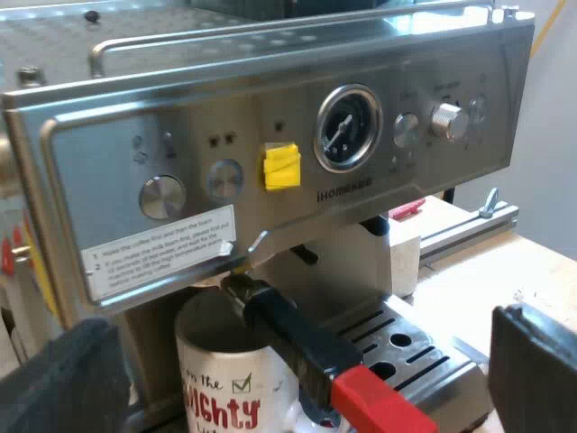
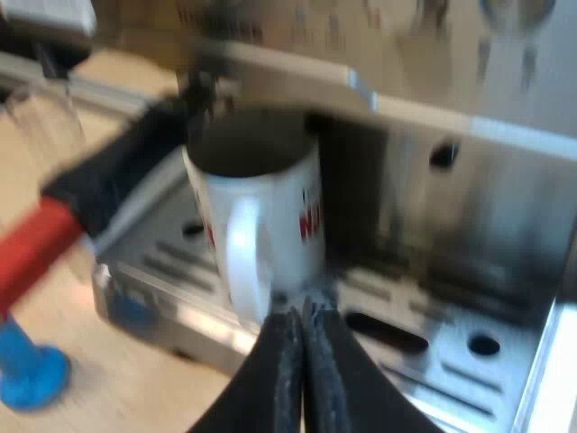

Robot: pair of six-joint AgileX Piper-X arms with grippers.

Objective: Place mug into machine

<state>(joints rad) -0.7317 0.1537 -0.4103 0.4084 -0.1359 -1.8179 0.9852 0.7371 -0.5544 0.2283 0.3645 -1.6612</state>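
Your left end effector (image 1: 302, 347) stands wide open and empty, facing the stainless-steel espresso machine (image 1: 270, 135). The white ceramic mug with red lettering (image 2: 270, 207) sits on the machine's slotted metal drip tray (image 2: 451, 361), under the metal holder with the black, red-ended handle (image 1: 270, 311). Your right end effector (image 2: 302, 334) is pinched narrow on nothing, just before the mug's handle. A blue tamper (image 2: 27, 370) stands on the wooden worktop (image 2: 135, 388) near the tray.

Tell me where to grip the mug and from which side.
Grip the mug by its handle, pinching the upright white loop from the open front of the tray, where it faces the right gripper. The holder's dark handle crosses over the rim, so coming from above looks blocked.
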